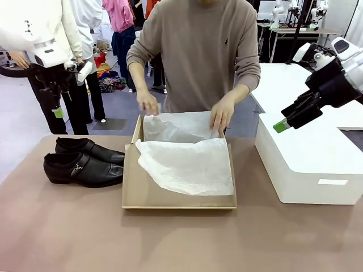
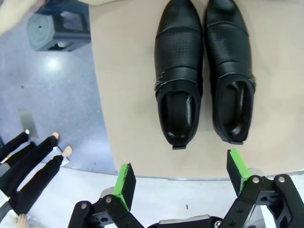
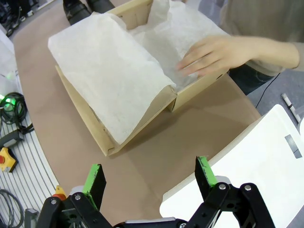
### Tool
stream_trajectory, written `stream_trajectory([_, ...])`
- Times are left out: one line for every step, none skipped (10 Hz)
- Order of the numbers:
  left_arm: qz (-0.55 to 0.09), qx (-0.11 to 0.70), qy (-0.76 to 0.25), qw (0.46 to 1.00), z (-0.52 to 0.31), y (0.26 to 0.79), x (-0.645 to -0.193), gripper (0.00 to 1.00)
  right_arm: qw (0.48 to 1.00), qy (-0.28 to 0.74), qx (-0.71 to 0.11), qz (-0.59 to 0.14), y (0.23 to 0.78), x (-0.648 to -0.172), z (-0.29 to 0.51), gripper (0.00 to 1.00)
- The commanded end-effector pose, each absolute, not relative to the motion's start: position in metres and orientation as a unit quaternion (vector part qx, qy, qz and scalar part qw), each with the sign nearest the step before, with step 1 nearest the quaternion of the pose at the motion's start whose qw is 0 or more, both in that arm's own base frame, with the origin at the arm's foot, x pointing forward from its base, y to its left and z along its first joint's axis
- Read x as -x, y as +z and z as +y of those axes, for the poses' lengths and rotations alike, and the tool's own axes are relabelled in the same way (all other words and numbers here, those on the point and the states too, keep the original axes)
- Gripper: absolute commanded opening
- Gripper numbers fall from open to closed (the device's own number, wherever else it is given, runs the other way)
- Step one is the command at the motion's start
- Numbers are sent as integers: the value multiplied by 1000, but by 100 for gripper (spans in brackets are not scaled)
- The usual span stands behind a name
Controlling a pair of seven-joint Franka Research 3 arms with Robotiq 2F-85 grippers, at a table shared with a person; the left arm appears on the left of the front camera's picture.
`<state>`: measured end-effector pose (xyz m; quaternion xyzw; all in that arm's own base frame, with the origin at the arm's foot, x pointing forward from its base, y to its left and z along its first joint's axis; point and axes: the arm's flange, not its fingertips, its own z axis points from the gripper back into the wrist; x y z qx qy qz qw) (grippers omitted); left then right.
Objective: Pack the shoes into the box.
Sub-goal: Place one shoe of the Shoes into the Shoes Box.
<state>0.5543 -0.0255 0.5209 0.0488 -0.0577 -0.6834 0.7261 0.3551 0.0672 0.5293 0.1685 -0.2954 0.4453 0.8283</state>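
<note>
Black leather, glossy: the shoes (image 1: pixel 84 161), one pair, lay side by side at the left end of the bench (image 1: pixel 170 243), beside the box (image 1: pixel 135 190) and a little apart from it. Their long axes ran along the bench with the toes pointing toward the box. The left tool (image 1: pixel 57 111) hung above and behind them with its jaws wide apart and nothing between them. In its own wrist view the left tool (image 2: pixel 181 171) looked down on the heels, which lay nearest, with the toes running straight away, so the jaw gap lay across the shoes' width, not along their length. Brown cardboard: the box lay open at mid-bench, lined with white tissue paper (image 1: pixel 187 164) and holding no shoe. At the far wall one hand (image 1: pixel 148 104) and the other hand (image 1: pixel 221 116) of the person pressed the paper. The right tool (image 1: pixel 283 123) was raised above a white block (image 1: pixel 306 164) at the right, jaws likewise apart and empty, well away from the pair with the box between. By position, the left arm was judged the nearer for the pick, and the carry would run rightward into the box.
</note>
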Motion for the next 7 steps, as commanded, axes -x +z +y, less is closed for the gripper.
stream_trajectory([-57,-46,-675,734,-20,506,-561,100,826,446,-174,-299,529,-357,67,100])
stream_trajectory([-55,-41,-670,739,-20,496,-564,100,826,446,-174,-299,529,-357,67,100])
stream_trajectory([-55,-35,-670,739,-20,488,-565,100,826,446,-174,-299,529,-357,67,100])
stream_trajectory([-56,-34,-673,737,-21,485,-564,100,826,446,-174,-299,529,-357,67,100])
stream_trajectory([-57,-37,-675,734,-21,490,-557,100,826,446,-174,-299,529,-357,67,100])
stream_trajectory([-44,-36,-676,735,-19,485,-567,100,826,446,-174,-299,529,-357,67,100])
stream_trajectory([-44,-36,-676,735,-19,485,-567,100,826,446,-174,-299,529,-357,67,100])
